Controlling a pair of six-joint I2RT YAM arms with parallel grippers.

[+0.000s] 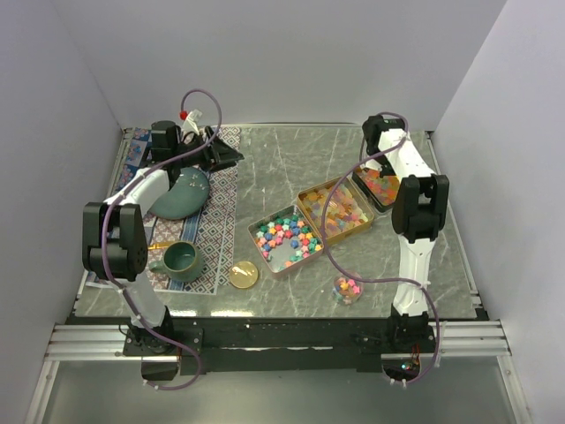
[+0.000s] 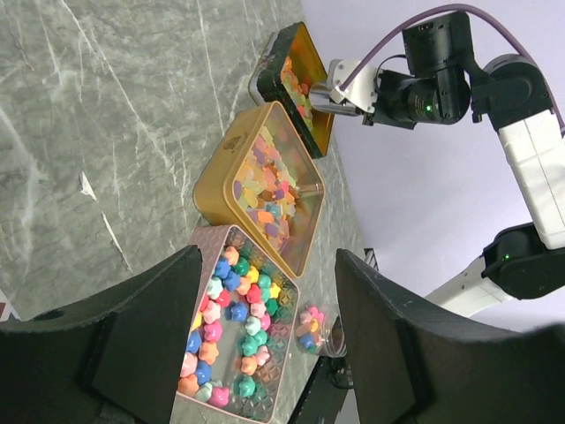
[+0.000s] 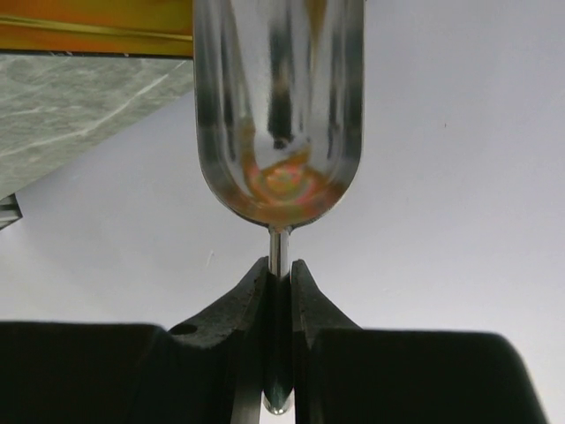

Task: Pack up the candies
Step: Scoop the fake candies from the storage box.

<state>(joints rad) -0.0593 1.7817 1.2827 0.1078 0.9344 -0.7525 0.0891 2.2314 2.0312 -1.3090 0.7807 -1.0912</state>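
Steel spoon [image 3: 278, 132] pinched by its handle, the right gripper [image 3: 279, 274] has its fingers pressed tight on the thin stem and reaches to the far right of the table, where the spoon's bowl dips into a dark tin [image 2: 315, 66] of orange sweets. Whether the spoon is loaded cannot be told; its back only mirrors an orange glow. Most of the candies [image 1: 287, 237] lie in three open tins in a slanting row: pastel stars in the silver tin [image 1: 254, 230] at centre, mixed pieces in the gold tin [image 2: 216, 181] beside it, gummies in the dark one. A few sit in a small clear cup [image 1: 339, 284] near the front edge. The left gripper [image 2: 265, 349] hangs spread and empty at far left. The step looks like scooping; next would be a level carry to the cup, tipping slowly so nothing rolls off. Grey-green marbled table [image 1: 291, 159], a patterned mat [image 1: 221, 221] at left with a green mug [image 1: 181, 261] and plate [image 1: 181, 194], a gold lid [image 1: 244, 275], plain white walls [image 1: 265, 62].
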